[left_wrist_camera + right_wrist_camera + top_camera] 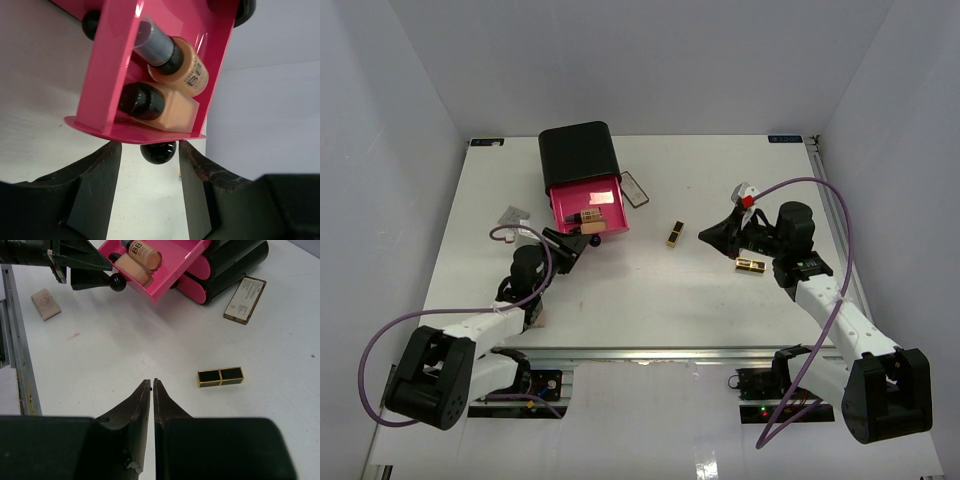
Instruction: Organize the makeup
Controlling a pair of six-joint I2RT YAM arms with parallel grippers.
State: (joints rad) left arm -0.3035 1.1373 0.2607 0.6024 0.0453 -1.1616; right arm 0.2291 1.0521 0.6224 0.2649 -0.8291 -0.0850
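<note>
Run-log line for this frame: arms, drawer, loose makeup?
left gripper open, at drawer knob | pink drawer out, two foundation bottles inside | right gripper shut, empty | two lipsticks lying out

Glossy pink plastic drawer (107, 65), shiny black knob (158, 152), gold-edged lipstick tube (220, 376), matt white table (125, 350)

I've got the white worktop (650, 300) carrying a black drawer box (578, 152) at the back, a flat compact (635, 188) just beside it, a gold-and-black lipstick (676, 234) mid-worktop, a second lipstick (751, 265) to its right, and a grey palette (512, 214) and a beige pad (45, 304) on the left.
</note>
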